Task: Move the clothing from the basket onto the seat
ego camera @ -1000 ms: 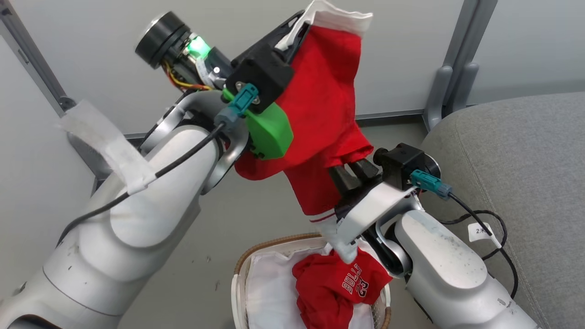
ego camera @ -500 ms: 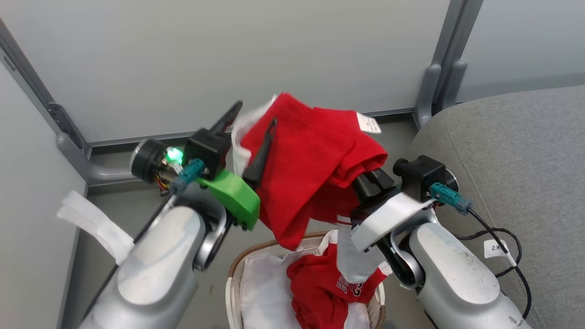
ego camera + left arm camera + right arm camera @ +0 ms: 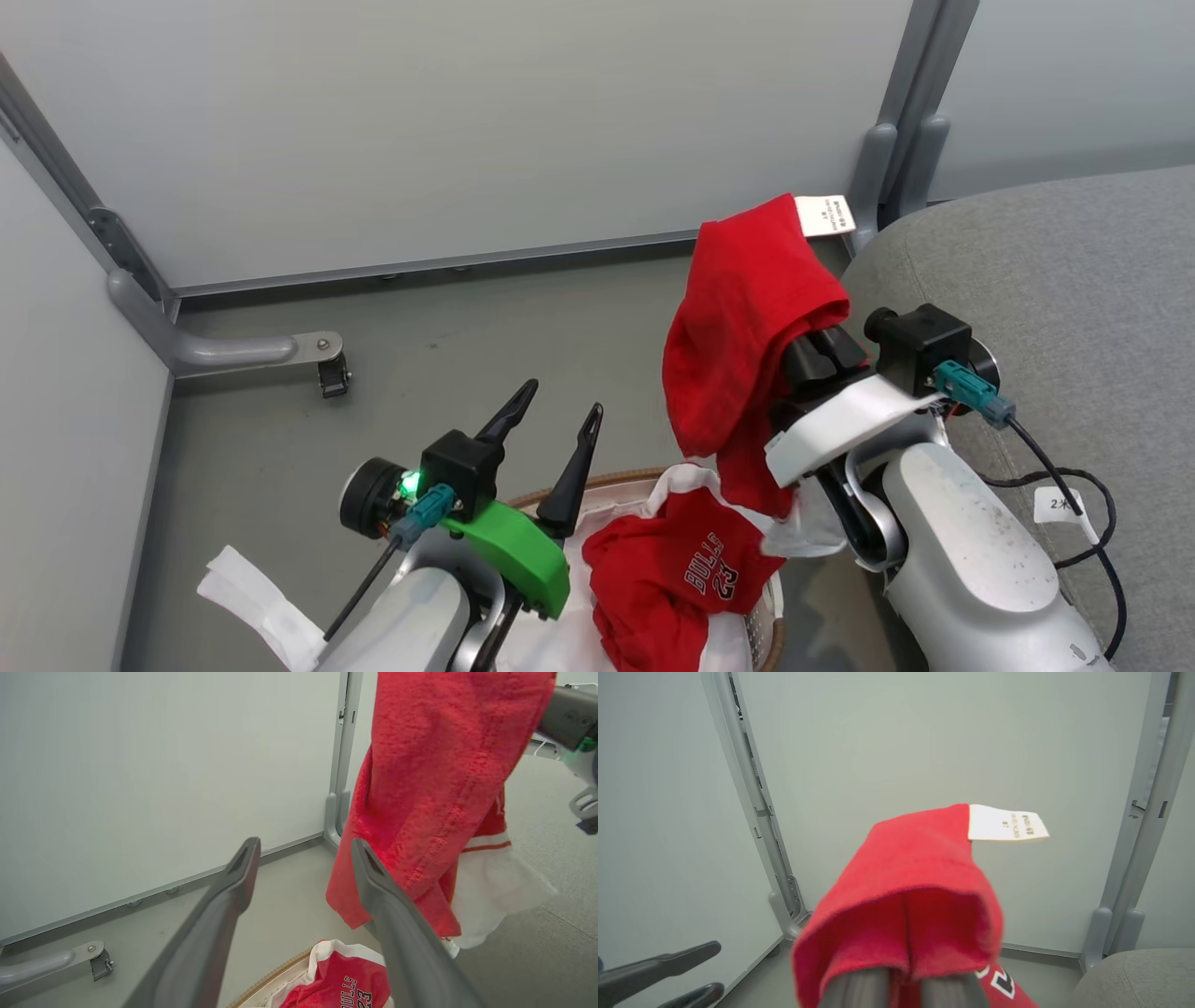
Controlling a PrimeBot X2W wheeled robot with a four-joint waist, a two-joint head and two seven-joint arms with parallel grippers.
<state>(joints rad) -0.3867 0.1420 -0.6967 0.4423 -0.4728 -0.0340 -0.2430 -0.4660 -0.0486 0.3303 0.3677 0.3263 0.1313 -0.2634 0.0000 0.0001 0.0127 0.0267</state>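
Head view: left gripper (image 3: 564,398) has released the red garment (image 3: 747,308).

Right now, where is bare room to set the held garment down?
The grey sofa cushion is bare beside the red garment, apart from a black cable. The floor between wall and basket is bare too. The basket is crowded: Bulls 23 jersey, liner, open left gripper by its rim.

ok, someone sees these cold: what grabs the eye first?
The red garment hanging from the right gripper, raised beside the grey seat, white tag on top. Below it a second red piece printed BULLS 23 lies in the basket, the left gripper open and empty over its rim.
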